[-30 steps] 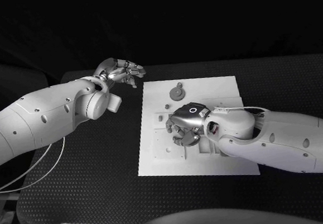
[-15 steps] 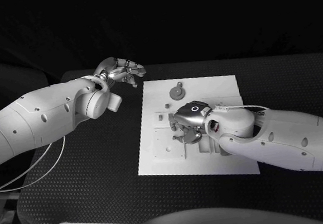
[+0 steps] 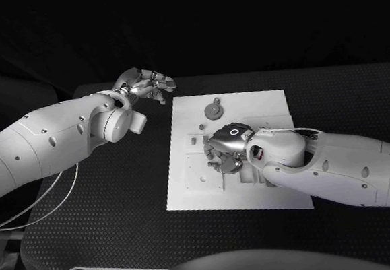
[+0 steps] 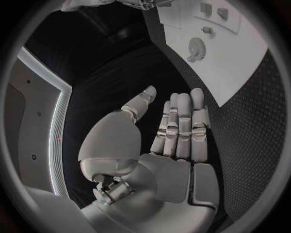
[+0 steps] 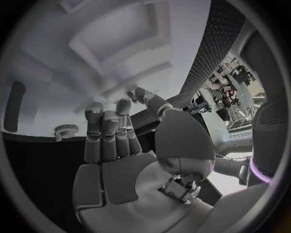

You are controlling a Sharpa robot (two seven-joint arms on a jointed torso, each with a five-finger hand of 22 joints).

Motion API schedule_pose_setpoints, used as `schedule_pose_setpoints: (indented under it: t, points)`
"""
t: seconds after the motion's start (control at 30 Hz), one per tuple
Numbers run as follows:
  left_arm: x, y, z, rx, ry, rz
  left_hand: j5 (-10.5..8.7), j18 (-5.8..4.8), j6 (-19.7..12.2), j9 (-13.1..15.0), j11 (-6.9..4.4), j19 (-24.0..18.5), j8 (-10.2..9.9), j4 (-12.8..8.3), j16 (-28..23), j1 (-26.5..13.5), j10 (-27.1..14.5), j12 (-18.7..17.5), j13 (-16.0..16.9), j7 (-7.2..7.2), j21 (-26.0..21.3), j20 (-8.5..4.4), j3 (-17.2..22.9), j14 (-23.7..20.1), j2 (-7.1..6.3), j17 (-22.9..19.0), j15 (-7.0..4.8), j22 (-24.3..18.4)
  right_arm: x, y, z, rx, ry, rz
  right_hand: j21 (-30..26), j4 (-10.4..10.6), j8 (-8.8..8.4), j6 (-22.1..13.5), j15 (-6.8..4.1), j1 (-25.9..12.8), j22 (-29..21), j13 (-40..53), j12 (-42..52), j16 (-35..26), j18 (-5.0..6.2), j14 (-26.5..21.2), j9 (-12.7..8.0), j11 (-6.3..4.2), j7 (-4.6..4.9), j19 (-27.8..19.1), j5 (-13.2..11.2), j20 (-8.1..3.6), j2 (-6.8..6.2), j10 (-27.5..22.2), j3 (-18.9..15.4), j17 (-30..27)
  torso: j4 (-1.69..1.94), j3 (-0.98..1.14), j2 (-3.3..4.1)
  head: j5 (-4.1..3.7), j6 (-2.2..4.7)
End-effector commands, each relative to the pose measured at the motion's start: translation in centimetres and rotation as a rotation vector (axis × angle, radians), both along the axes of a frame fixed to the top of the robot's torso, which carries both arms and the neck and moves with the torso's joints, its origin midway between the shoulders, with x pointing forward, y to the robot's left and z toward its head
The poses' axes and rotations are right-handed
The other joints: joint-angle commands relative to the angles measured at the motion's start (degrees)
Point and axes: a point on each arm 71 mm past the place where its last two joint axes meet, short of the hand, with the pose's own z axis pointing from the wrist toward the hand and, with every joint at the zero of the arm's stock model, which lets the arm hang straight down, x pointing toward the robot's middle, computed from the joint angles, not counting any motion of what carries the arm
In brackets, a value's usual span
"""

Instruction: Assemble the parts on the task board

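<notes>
The table (image 3: 117, 207) is being seen as black, covered in a fine dotted weave. The task board (image 3: 189, 193) is being shown as plain white, its round part (image 3: 213, 111) as grey. Both arms are being shown white, the fingers (image 3: 154, 83) silver.

The middle of the task board (image 3: 189, 193) is covered by the right hand (image 3: 225, 151), with its arm lying across the board's near right corner. The far part of the board is left uncovered, where a round toothed part (image 3: 213, 110) lies. The far left corner is approached by the left hand (image 3: 146, 85), held just off the board over the worktop (image 3: 99, 216). Bare worktop is left along the board's left side and near edge.
</notes>
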Motion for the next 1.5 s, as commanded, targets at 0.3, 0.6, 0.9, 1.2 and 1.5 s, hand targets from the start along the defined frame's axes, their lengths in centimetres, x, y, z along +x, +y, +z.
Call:
schedule_pose_setpoints:
  t: [0.3,0.6,0.9,1.2,1.5]
  points:
    - [-0.02,-0.20,0.10,-0.009,-0.002,-0.015,0.02,1.42,-0.1,-0.1,-0.01,0.4,-0.2,0.0,-0.3,0.0,-0.5,-0.2,0.1,0.36,-0.3,0.00,-0.4,0.1,-0.27,0.1,0.14,0.0,-0.30,0.11,-0.45,-0.017,0.005,0.019,0.9,-1.1,1.36,3.7,-1.13,0.1,1.2,0.0,1.7,0.7,3.95,0.1,1.4,-1.01,-0.07,-0.1,0.0,-0.46,2.02,-0.4,0.3,0.3,0.01,-0.03,0.00,-0.01,-0.14]
    - [0.03,-0.33,0.07,-0.008,-0.001,-0.019,0.02,1.42,-0.1,-0.1,-0.01,0.4,-0.2,0.0,-0.3,0.0,-0.5,-0.2,0.1,0.35,-0.3,0.01,-0.4,0.1,-0.25,0.1,0.14,0.0,-0.26,0.43,-0.66,-0.025,-0.001,0.023,1.5,-1.4,1.81,5.3,-1.62,-0.3,1.2,0.1,2.8,1.0,3.95,0.5,2.1,-1.56,-0.69,0.1,0.0,-0.53,3.38,0.1,0.4,0.6,-0.03,-0.02,0.04,-0.14,-0.20]
    - [0.05,-0.31,0.07,-0.007,-0.001,-0.018,0.02,1.42,-0.2,-0.1,-0.01,0.4,-0.2,0.0,-0.3,0.0,-0.5,-0.2,0.2,0.36,-0.3,0.01,-0.5,0.1,-0.24,0.1,0.14,0.0,0.00,0.21,-1.06,-0.044,0.008,0.015,1.6,-1.3,1.66,5.3,-1.65,-0.6,1.2,0.0,2.9,1.0,3.95,0.5,2.1,-1.57,-0.68,0.0,0.0,-0.51,3.35,0.0,0.3,0.6,0.04,-0.02,-0.01,-0.14,-0.34]
    - [0.02,-0.24,0.07,-0.007,0.000,-0.018,0.02,1.42,-0.2,-0.1,-0.01,0.4,-0.2,0.0,-0.3,0.1,-0.5,-0.2,0.2,0.38,-0.4,0.01,-0.5,0.1,-0.22,0.1,0.14,0.0,0.06,0.04,-1.09,-0.040,0.009,0.011,1.7,-1.0,1.32,5.3,-1.66,-1.1,1.1,-0.2,3.0,1.0,3.95,0.4,2.1,-1.58,-0.69,-0.1,0.1,-0.50,4.26,-0.2,0.5,0.7,-0.03,0.02,-0.01,-0.08,-0.36]
    - [0.00,-0.18,0.07,-0.007,0.001,-0.019,0.01,1.41,-0.2,-0.1,-0.01,0.4,-0.2,0.1,-0.3,0.0,-0.5,-0.2,0.3,0.39,-0.4,0.02,-0.5,0.1,-0.22,0.1,0.14,0.0,0.10,-0.16,-1.04,-0.015,0.017,0.007,1.9,-2.8,0.71,5.4,-1.55,0.3,1.0,-1.1,3.4,0.9,3.95,0.4,2.6,-1.47,-0.51,-0.5,0.3,-0.49,8.69,-0.2,4.0,0.9,-0.02,0.05,0.00,-0.14,-0.23]
